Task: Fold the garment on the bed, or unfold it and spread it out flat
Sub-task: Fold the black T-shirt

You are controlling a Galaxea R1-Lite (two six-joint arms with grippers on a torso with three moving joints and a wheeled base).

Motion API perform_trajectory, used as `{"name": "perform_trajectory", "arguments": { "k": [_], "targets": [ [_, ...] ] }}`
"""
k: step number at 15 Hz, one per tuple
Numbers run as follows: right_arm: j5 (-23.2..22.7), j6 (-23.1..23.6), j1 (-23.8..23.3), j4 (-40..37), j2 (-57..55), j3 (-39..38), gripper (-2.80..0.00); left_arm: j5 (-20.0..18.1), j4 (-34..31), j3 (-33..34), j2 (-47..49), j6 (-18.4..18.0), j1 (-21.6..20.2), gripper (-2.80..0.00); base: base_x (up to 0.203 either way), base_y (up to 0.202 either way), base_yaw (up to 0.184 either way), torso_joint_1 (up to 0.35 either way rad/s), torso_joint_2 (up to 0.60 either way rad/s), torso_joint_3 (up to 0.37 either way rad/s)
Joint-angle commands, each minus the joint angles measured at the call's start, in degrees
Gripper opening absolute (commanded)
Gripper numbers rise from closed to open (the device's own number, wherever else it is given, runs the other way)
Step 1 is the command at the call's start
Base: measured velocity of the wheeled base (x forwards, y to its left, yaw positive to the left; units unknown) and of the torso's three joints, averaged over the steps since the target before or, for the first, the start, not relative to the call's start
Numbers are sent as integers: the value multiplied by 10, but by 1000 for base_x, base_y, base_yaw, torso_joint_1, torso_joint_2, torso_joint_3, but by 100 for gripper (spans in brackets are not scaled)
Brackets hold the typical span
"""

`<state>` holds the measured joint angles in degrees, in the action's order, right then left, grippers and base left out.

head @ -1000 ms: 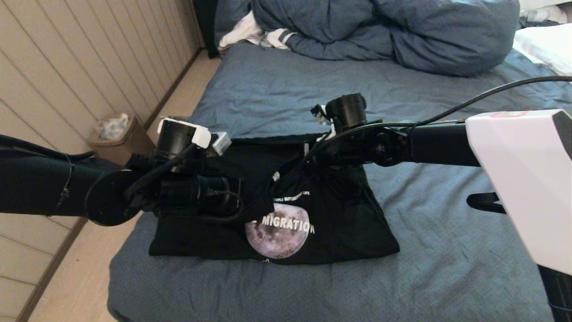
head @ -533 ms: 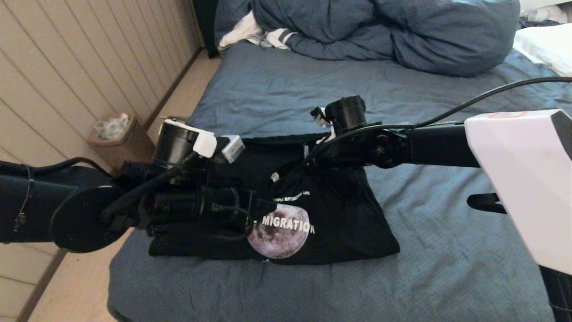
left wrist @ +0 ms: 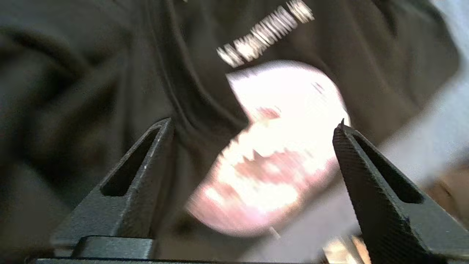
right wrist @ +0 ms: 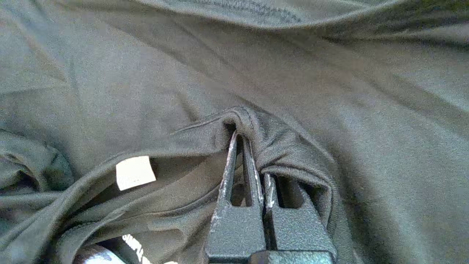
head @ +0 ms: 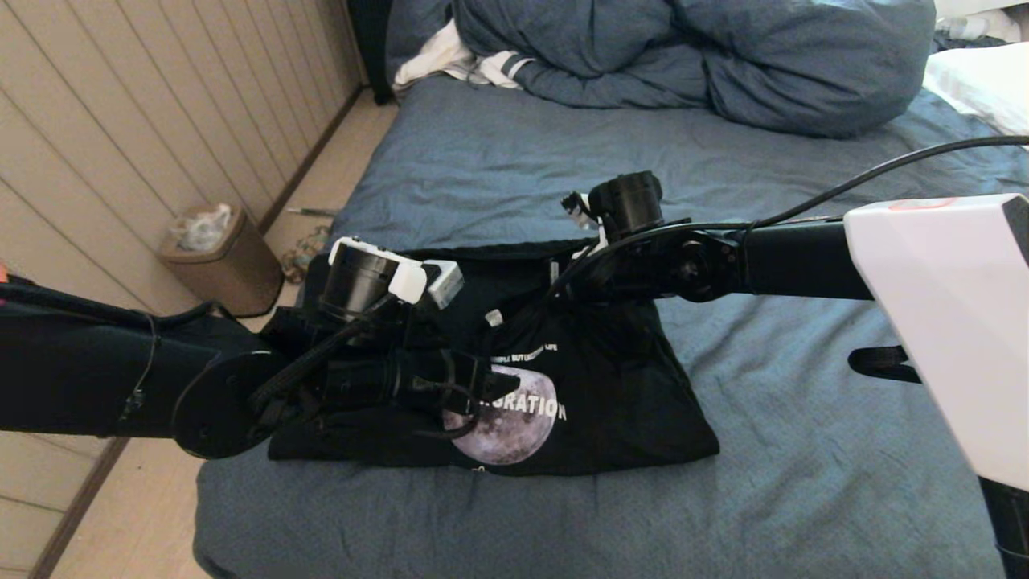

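Observation:
The garment (head: 627,386), a black T-shirt with a pale moon print (head: 506,426) facing up, lies bunched on the near part of the bed (head: 563,161). My left gripper (head: 490,382) hovers over the shirt's left half. In the left wrist view it (left wrist: 253,124) is open wide, with the moon print (left wrist: 278,146) below the gap and nothing between the fingers. My right gripper (head: 559,281) is at the shirt's far edge. Seen from the right wrist, it (right wrist: 253,154) is shut on a fold of the black cloth (right wrist: 329,73) near a white neck label (right wrist: 133,172).
A bunched blue-grey duvet (head: 683,56) and a white striped cloth (head: 450,60) lie at the head of the bed. A white pillow (head: 981,80) is at the far right. A brown bin (head: 213,249) stands on the floor by the panelled wall, left of the bed.
My left gripper has opened wide and shifted right, over the moon print, covering part of the lettering. The right gripper has stayed shut on the cloth, almost in place.

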<state>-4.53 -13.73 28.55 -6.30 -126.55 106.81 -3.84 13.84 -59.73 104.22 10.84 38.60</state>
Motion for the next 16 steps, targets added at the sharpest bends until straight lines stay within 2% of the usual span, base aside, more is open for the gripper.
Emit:
{"name": "perform_trajectory", "arguments": {
  "k": [1,3,10,11,16],
  "targets": [
    [0,-1,0,0,3,0,-280,33,25,-7,18,-6,-18,0,0,0,0,0,0,0],
    [0,-1,1,0,5,0,-280,58,57,-3,15,-38,-29,0,0,0,0,0,0,0],
    [0,-1,1,0,5,0,-280,60,65,25,28,-47,-17,0,0,0,0,0,0,0],
    [0,-1,0,0,5,0,-280,62,69,24,28,-55,-17,-280,0,0,0,0,0,0],
    [0,-1,0,0,5,-1,-280,76,80,17,28,-53,-17,-280,0,0,0,0,0,0]
  ]
}}
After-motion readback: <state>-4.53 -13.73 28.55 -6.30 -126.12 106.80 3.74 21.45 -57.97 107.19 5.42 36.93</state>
